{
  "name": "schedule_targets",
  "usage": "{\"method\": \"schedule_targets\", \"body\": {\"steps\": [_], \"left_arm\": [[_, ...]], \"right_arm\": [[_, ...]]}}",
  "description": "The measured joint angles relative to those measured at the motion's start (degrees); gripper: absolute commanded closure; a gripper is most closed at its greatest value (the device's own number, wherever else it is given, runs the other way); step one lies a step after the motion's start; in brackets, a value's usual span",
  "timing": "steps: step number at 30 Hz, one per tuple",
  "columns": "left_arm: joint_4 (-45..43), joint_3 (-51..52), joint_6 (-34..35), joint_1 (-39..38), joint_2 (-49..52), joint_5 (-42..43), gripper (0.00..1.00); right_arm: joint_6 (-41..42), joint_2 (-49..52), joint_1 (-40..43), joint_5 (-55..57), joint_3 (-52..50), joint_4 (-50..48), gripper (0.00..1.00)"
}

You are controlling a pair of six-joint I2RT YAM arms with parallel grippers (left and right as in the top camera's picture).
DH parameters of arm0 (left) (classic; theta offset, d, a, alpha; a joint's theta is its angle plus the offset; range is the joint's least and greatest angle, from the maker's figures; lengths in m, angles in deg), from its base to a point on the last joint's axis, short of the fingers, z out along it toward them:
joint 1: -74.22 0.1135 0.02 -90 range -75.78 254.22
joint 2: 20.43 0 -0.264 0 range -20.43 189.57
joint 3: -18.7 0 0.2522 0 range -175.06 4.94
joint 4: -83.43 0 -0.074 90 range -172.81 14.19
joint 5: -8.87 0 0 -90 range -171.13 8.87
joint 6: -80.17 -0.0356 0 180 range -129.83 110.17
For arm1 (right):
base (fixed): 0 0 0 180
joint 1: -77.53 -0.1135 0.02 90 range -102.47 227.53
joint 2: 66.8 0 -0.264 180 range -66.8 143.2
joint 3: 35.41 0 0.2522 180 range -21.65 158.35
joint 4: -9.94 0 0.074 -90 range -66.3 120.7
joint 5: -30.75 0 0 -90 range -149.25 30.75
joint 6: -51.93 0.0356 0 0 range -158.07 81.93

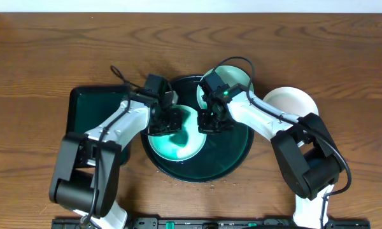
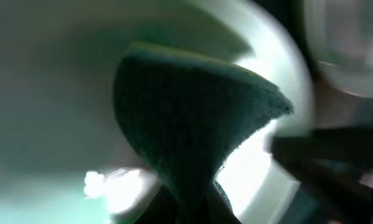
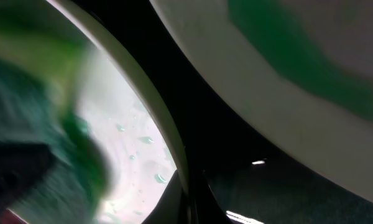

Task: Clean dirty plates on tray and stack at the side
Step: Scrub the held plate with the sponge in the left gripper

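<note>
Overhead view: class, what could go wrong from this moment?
The left gripper, holding a green cloth, and the right gripper work close together over one smeared plate: they might collide. Droplets on that plate could let it slip. The right arm may nudge the second plate behind it.

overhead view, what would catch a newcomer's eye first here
Both arms converge on the round dark tray at the table's centre, where a smeared plate streaked with bright teal lies under the left gripper and right gripper. The left wrist view is filled by a dark green cloth, pinched at its lower end over that plate's pale surface. A white plate sits alone on the wood to the right of the tray.
</note>
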Motion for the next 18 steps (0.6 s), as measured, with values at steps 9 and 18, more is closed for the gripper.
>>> {"method": "schedule_targets", "body": {"steps": [9, 18], "left_arm": [[1.20, 0.04, 3.39, 1.68, 0.13, -4.20, 0.93], [14.23, -2.84, 10.19, 1.99, -0.68, -24.39, 0.93]], "right_arm": [[-0.02, 0.02, 0.07, -0.20, 0.00, -0.02, 0.99], [-0.79, 0.33, 0.04, -1.49, 0.02, -0.46, 0.99]]}}
